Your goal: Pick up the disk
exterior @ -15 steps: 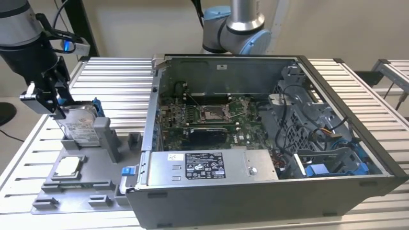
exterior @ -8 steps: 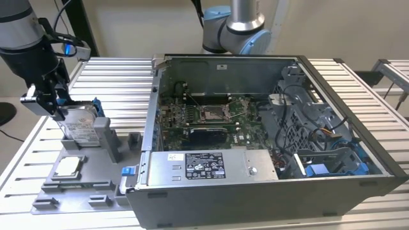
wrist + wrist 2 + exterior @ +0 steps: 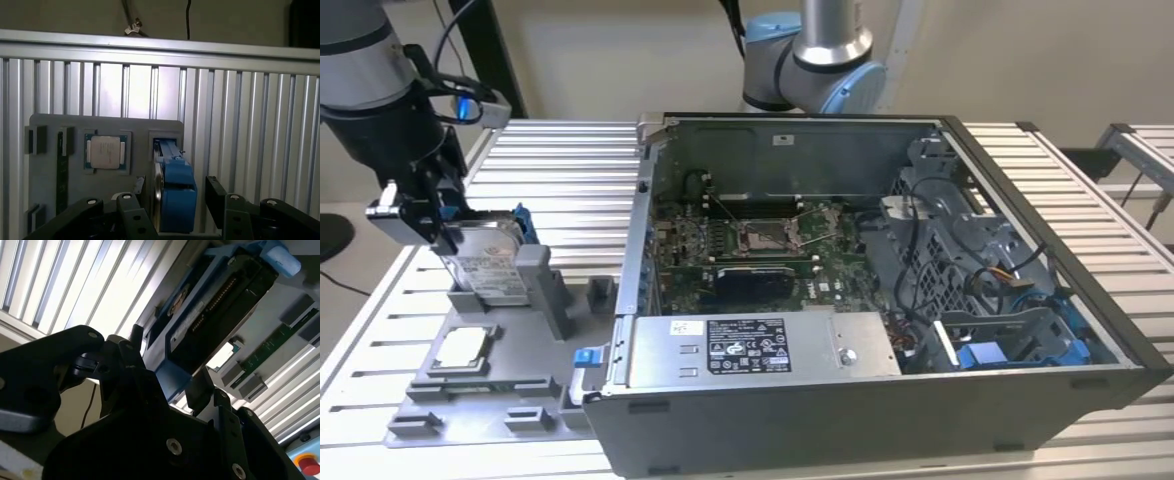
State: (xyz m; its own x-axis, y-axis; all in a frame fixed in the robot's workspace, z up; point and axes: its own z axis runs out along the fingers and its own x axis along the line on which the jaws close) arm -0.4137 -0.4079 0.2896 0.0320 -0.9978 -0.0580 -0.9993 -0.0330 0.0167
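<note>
Pincer [image 3: 175,194] narrowly open astride the upright disk [image 3: 491,262], arm [image 3: 380,110] steeply downward over grey tray [image 3: 494,398]

On the tabletop [image 3: 574,170], the tray [image 3: 494,400] sits at the exterior view's left of the case [image 3: 854,420]. The disk [image 3: 491,268] stands on the tray behind the chip [image 3: 464,347].

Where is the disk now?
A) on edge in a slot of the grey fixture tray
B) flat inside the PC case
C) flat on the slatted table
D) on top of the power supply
A: the disk stands on edge in a slot of the grey fixture tray, beside the chip and outside the open case, with the gripper straddling it.
</note>
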